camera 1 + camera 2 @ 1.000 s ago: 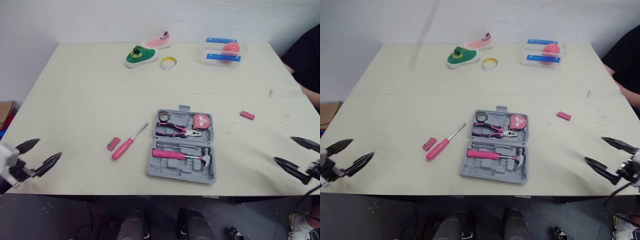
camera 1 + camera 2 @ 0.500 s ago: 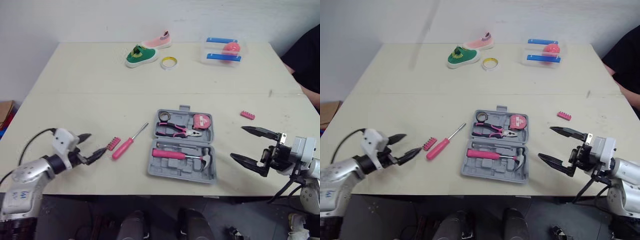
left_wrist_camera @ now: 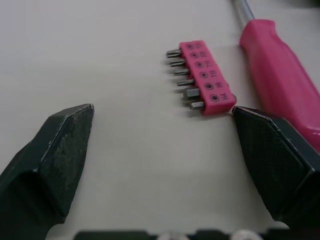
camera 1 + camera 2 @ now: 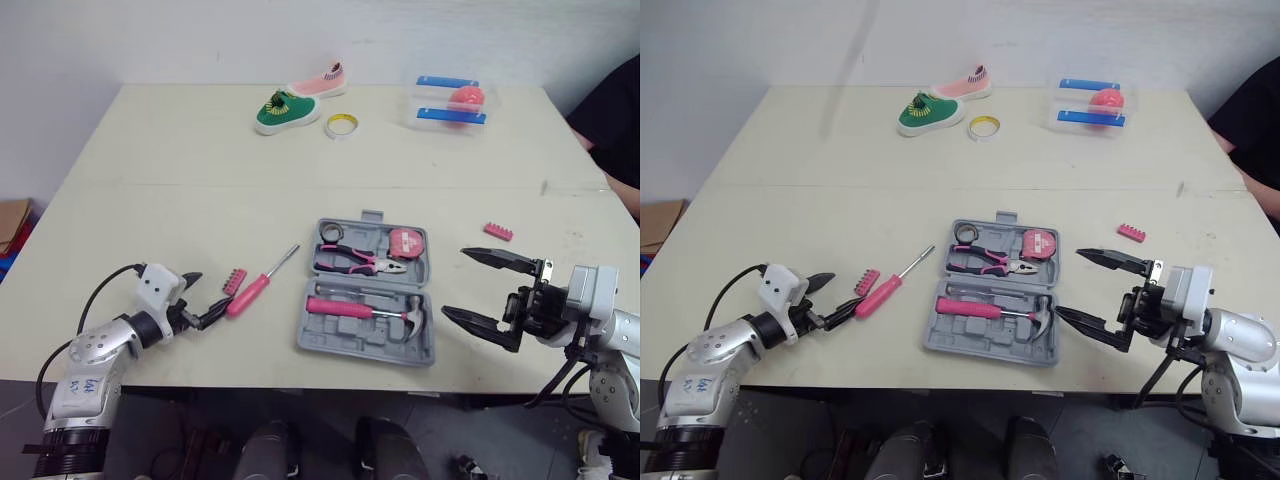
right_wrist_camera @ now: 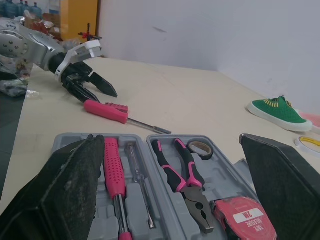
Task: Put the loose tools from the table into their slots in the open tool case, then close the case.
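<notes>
Left end effector (image 4: 205, 297), fingers spread, sits low on the cream counter (image 4: 300, 160). The pink strip of screwdriver bits (image 3: 205, 75) lies just ahead, beside the pink-handled screwdriver (image 4: 250, 293). Right end effector (image 4: 455, 282), also spread, hovers beside the open grey plastic tool case (image 4: 365, 346).

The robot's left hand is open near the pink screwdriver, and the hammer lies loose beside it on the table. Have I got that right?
Not quite. The hammer is not loose: it sits in its slot in the open case, as the left eye view shows. The rest holds: the left hand is open near the pink screwdriver.
</notes>
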Motion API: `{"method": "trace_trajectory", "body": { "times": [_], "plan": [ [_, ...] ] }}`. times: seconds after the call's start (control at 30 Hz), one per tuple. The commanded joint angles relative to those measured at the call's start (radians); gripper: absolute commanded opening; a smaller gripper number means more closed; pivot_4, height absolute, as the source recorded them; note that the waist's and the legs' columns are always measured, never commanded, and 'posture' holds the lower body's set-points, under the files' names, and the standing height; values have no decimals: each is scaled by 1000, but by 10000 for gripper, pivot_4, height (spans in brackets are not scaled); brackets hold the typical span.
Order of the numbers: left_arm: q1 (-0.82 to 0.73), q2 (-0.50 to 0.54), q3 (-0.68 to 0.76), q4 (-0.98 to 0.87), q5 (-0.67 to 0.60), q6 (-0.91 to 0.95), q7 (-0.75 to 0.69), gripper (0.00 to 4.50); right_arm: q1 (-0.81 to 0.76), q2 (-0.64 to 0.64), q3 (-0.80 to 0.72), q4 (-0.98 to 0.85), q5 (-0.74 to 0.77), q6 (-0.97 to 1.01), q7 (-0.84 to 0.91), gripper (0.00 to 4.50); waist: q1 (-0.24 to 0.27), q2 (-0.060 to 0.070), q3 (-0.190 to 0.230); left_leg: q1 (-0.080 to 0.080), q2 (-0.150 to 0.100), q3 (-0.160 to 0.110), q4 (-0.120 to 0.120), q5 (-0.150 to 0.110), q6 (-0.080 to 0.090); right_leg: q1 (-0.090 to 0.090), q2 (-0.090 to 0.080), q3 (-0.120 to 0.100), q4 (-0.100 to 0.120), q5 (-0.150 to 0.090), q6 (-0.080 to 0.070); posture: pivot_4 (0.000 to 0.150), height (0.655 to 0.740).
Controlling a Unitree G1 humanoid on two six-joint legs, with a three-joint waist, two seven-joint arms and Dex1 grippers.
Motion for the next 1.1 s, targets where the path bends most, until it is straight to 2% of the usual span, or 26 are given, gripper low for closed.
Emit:
{"method": "trace_trajectory", "body": {
  "times": [0.03,0.2,0.53,0.8,0.83,0.9,1.1],
  "plan": [
    [0,-5,0,-4,-8,-14,-11,44876,-8,-6,-10,-40,23,4,-5,45000,-2,0,0,0,0,0,0,0,0,0,0,0,0,0,0,1500,7400],
    [-1,-39,21,-28,-46,28,13,44876,-12,-7,-12,-38,23,10,-5,45000,-1,0,0,0,0,0,1,1,1,0,0,0,2,0,0,1500,7400],
    [-49,-105,-35,2,24,74,138,44876,-33,4,-1,-12,18,4,3,45000,8,0,0,1,-1,0,2,2,3,1,-1,0,4,0,0,1500,7400],
    [-61,-107,-70,18,42,127,134,44876,-47,8,11,-3,14,0,9,45000,14,0,0,2,-1,0,2,2,3,1,-1,-1,5,0,0,1500,7400],
    [-57,-108,-74,17,40,134,130,39613,-49,8,12,-3,15,1,9,45000,15,0,0,2,-1,0,2,2,3,1,-1,-1,5,0,0,1500,7400],
    [-31,-110,-86,-2,31,159,116,33227,-48,7,9,-4,15,-1,9,45000,15,0,-1,2,-1,0,2,2,3,1,-1,0,5,0,0,1500,7400],
    [-7,-121,-82,-7,42,124,119,8157,-36,3,2,-13,16,1,5,45000,19,2,-2,2,-1,0,2,2,3,1,-1,0,4,0,0,1500,7400]
  ]
}}
